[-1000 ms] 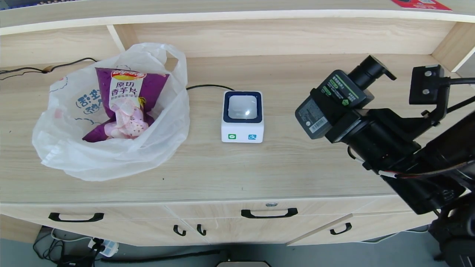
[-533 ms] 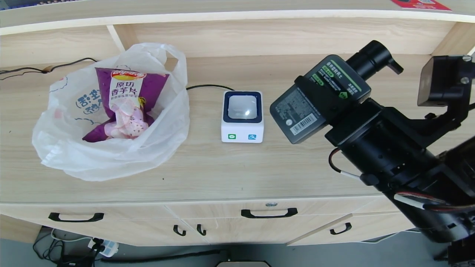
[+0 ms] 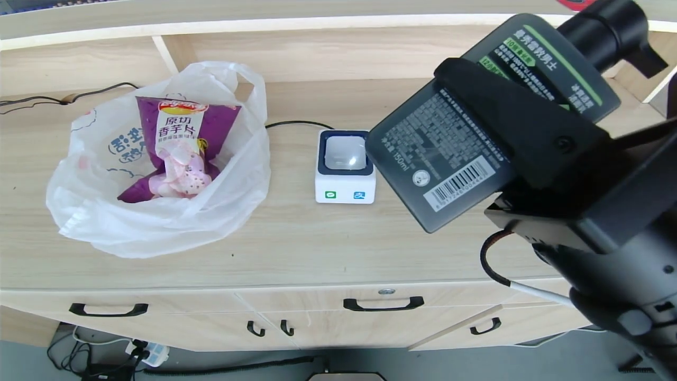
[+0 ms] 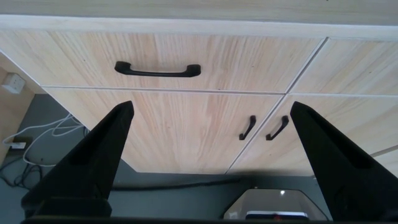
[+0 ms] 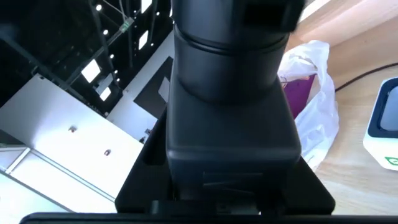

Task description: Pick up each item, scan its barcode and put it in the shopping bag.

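Observation:
My right gripper is shut on a black bottle, held high above the counter just right of the white scanner. The bottle's white barcode label faces up toward the head camera. In the right wrist view the bottle stands between the fingers. A white plastic shopping bag lies at the left of the counter with a purple chip packet in it. My left gripper is open and low in front of the cabinet drawers.
The scanner's cable runs back toward the bag. A raised shelf ledge borders the back of the wooden counter. Drawers with black handles sit under the front edge.
The right arm has lifted the bottle up and leftward, toward the scanner and nearer the head camera. The bag, packet and scanner have not moved.

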{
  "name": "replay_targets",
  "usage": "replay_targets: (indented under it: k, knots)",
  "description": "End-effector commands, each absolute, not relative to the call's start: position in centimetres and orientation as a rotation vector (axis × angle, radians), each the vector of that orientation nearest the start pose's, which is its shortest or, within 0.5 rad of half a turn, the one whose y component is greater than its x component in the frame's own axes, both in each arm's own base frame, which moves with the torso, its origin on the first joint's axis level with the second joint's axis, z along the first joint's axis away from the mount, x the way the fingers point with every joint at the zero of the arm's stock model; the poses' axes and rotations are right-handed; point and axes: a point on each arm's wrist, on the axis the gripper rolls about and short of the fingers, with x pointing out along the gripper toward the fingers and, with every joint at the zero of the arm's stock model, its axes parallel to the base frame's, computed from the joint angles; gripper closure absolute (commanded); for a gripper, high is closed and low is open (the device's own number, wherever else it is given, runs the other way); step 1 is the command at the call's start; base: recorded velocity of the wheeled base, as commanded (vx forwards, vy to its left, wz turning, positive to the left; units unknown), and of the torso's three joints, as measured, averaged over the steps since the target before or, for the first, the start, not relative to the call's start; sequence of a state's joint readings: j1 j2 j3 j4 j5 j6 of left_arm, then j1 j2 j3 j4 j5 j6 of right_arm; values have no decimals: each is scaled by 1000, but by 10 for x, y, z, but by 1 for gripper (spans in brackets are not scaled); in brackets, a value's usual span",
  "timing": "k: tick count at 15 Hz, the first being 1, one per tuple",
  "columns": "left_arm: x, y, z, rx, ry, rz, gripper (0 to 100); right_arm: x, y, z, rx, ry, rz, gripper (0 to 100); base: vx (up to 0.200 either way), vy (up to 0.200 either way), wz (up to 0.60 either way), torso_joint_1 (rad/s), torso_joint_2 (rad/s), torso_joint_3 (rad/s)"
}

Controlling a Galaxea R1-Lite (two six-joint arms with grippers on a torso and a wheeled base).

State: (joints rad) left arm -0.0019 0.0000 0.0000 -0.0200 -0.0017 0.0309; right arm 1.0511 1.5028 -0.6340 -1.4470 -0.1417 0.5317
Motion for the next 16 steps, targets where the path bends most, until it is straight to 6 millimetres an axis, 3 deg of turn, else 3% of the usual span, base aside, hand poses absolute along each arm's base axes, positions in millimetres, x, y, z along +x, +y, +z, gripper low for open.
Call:
replay_targets:
  k: [1,9,12,13,16]
  knots:
    - [-23,0,78,31,-20,-4,0,114,199,276,837,-265,1031,100,0,0,0,0,0,0]
    - [-23,0,78,31,-20,-6,0,82,204,281,879,-216,1209,100,0,0,0,0,0,0]
    - [-23,0,78,29,-20,-3,0,81,204,279,875,-211,1210,100,0,0,0,0,0,0]
    - [-23,0,78,28,-22,-3,0,84,204,275,855,-199,1191,100,0,0,0,0,0,0]
    - [-23,0,78,25,-23,-3,0,150,179,245,445,-199,853,100,0,0,0,0,0,0]
